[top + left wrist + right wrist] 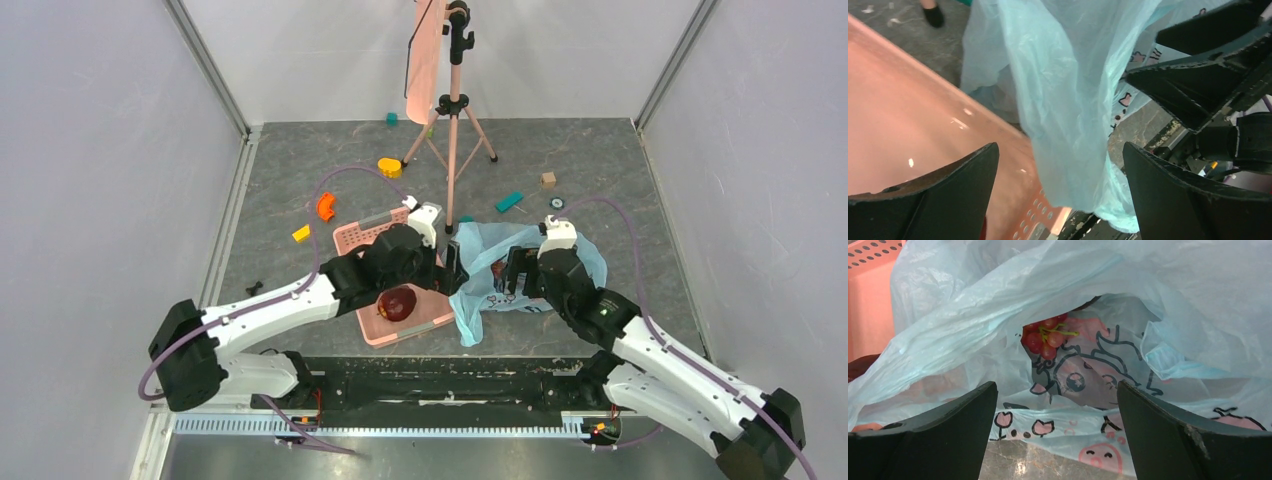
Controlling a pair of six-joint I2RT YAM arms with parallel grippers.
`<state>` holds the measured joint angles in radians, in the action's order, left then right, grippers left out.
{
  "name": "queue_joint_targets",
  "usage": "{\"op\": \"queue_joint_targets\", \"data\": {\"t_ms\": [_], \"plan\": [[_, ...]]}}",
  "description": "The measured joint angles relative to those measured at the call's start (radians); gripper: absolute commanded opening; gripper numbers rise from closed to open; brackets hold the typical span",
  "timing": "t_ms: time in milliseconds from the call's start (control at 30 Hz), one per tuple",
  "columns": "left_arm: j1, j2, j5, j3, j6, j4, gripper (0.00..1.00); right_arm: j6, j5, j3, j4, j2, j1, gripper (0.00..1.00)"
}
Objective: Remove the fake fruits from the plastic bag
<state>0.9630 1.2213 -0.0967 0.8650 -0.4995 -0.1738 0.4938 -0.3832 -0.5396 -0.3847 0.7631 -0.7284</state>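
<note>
Fake fruits [398, 303] lie in two places, listed here from the grippers outward. Left gripper [1060, 197]: jaws spread wide, nothing held. It hangs over the basket [908, 125] edge nearest the bag [1058, 100]. A hanging fold of film lies in line with the gap; contact cannot be determined. In the top view a glossy dark-red fruit [398, 303] rests in the basket beneath the left arm, outside the bag. Right gripper [1055, 437]: jaws spread wide, nothing held, aimed into the bag mouth, low over the table [1013, 465]. Beyond it, a grape bunch [1044, 336] lies inside on the printed panel, under a slack roof of film. Handling, as judged: the bunch is probably light, with hard plastic berries on a thin green stem. The berries are smooth and round, so they may slip out of a pinch or let the bunch swing. Take hold across the body of the bunch, or at the stem junction, closing the jaws on several berries at once. The bag is thin, soft and crinkly. It will not hold its shape, tends to collapse over the opening, and is likely to be dragged along if film is caught in the pinch. Keep the upper lip lifted, preferably with the left gripper at the fold beside it, and keep the closing jaws clear of the lower panel.
</note>
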Motion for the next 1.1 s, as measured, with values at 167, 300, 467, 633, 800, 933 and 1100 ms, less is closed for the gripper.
{"op": "queue_joint_targets", "data": {"t_ms": [167,300,467,633,800,933,1100], "plan": [[-0.002,0.068,0.079,0.000,0.000,0.073,0.84,-0.021,0.084,0.031,0.100,0.047,0.062,0.89],[-0.002,0.110,0.110,0.000,0.000,0.105,0.63,-0.036,0.121,0.049,0.172,0.098,0.101,0.89],[-0.003,0.136,0.137,0.000,0.000,0.125,0.50,-0.053,0.126,0.060,0.262,0.149,0.145,0.89],[-0.008,0.145,0.154,0.013,0.001,0.135,0.40,-0.065,0.143,0.080,0.365,0.210,0.183,0.89],[-0.019,0.146,0.161,0.033,0.003,0.142,0.39,-0.070,0.172,0.104,0.467,0.283,0.210,0.93],[-0.026,0.160,0.174,0.052,0.003,0.146,0.39,-0.073,0.185,0.117,0.548,0.338,0.223,0.95],[-0.034,0.183,0.186,0.060,0.003,0.147,0.37,-0.079,0.197,0.117,0.650,0.414,0.231,0.97]]}}
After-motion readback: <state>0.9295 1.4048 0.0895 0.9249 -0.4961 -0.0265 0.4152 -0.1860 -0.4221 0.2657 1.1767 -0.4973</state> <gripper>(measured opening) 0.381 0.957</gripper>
